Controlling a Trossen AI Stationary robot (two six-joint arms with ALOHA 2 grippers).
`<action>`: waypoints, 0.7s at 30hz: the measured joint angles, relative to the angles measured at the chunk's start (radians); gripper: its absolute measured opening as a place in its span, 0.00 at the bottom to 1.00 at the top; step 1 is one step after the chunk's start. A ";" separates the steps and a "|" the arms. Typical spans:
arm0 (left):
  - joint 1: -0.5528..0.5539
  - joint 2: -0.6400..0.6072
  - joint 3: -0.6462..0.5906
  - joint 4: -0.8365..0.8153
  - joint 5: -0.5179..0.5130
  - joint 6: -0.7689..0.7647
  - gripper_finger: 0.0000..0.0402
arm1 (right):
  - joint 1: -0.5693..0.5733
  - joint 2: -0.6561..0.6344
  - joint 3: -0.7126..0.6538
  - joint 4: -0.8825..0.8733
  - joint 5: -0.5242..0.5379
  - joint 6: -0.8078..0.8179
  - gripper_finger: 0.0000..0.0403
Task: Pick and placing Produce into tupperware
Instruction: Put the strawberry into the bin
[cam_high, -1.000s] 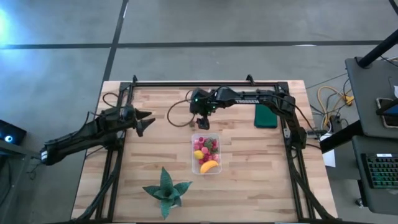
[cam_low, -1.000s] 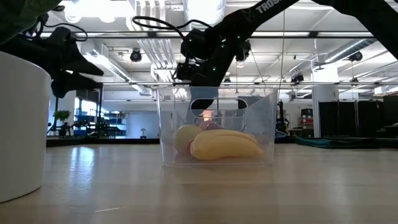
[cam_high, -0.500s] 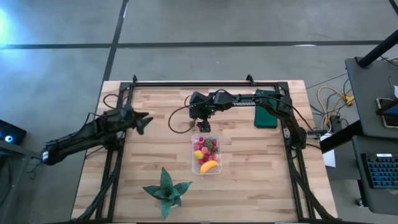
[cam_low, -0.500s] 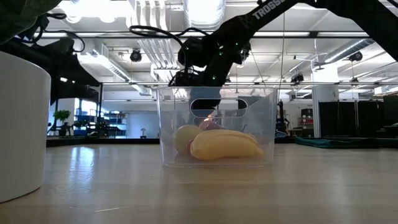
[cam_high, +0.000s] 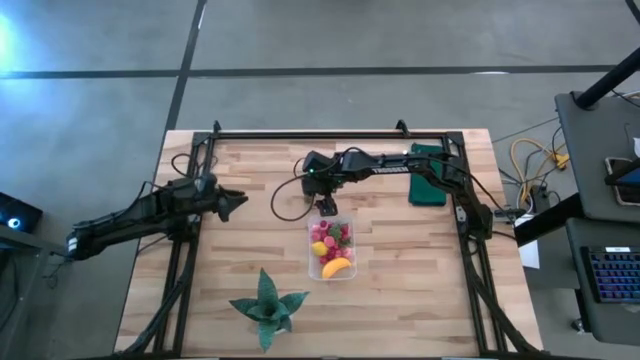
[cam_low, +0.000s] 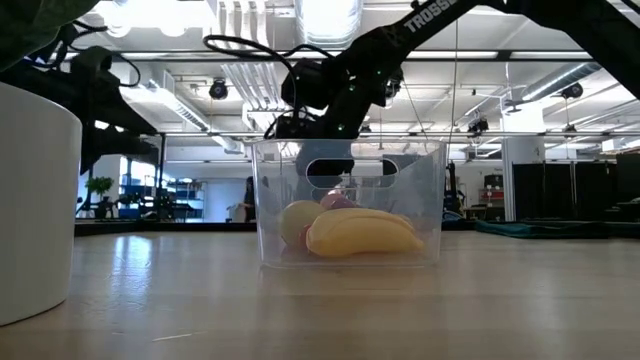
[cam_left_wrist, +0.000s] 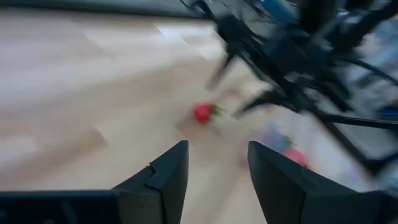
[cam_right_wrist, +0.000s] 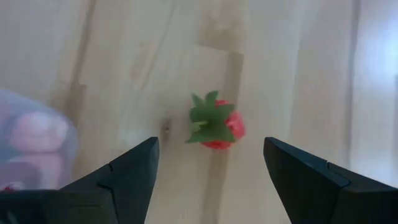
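In the high view, the small clear rectangular plastic tupperware (cam_high: 331, 250) sits just below centre of the pale wooden counter (cam_high: 400, 300), holding tiny red and pink strawberry pieces (cam_high: 332, 233), a small yellow lemon-like fruit (cam_high: 319, 249) and a small yellow-orange banana (cam_high: 336, 267). The right gripper (cam_high: 326, 206) hangs just above the container's upper edge, fingers (cam_right_wrist: 311, 180) spread empty over one red strawberry with a green leafy cap (cam_right_wrist: 215, 121) lying on the bare counter. The left gripper (cam_high: 233, 203) hovers at centre-left, fingers (cam_left_wrist: 168, 174) apart, holding nothing. A green spiky-leaved plant (cam_high: 266, 306) stands lower left; a dark green flat rectangle (cam_high: 427, 186) lies upper right.
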 joint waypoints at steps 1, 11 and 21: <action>0.000 0.000 -0.001 0.002 0.036 -0.033 0.38 | -0.001 0.000 0.000 0.008 0.001 -0.005 0.70; 0.000 0.025 -0.003 -0.015 0.164 0.010 0.37 | 0.003 0.000 0.000 0.033 0.006 -0.007 0.70; -0.001 -0.021 -0.002 0.235 0.036 0.185 0.37 | 0.009 0.000 0.000 0.019 0.007 0.024 0.69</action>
